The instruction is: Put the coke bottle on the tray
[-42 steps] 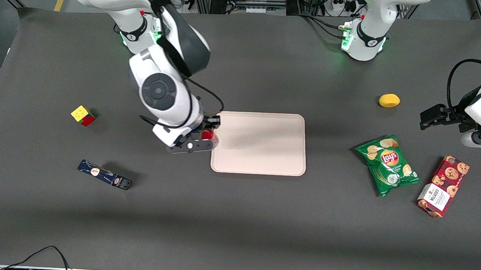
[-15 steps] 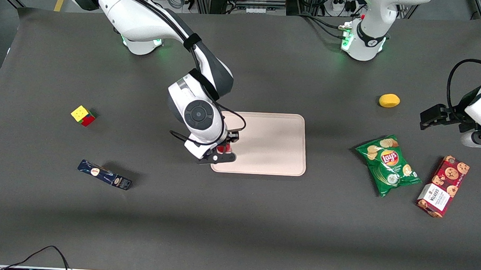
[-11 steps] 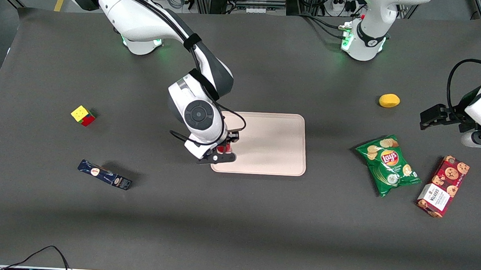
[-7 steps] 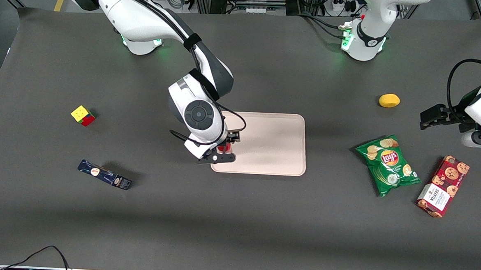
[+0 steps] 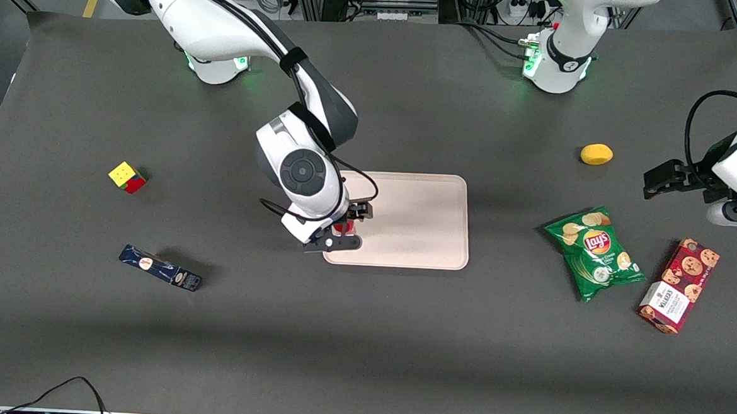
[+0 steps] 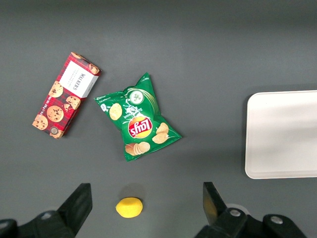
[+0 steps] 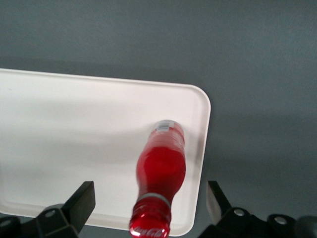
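Observation:
The coke bottle, red with a red cap, stands upright on the pale pink-beige tray, close to the tray's corner and rim. My right gripper is open around it, one black finger on each side with a gap to the bottle. From the front, the gripper hangs over the working arm's end of the tray. There only a red bit of the bottle shows under the wrist.
A colour cube and a dark blue box lie toward the working arm's end of the table. A green chips bag, a red cookie box and a yellow lemon lie toward the parked arm's end.
The gripper carried the bottle from beside the tray to over the tray's corner. In the last half second its fingers opened wide and the wrist barely shifted.

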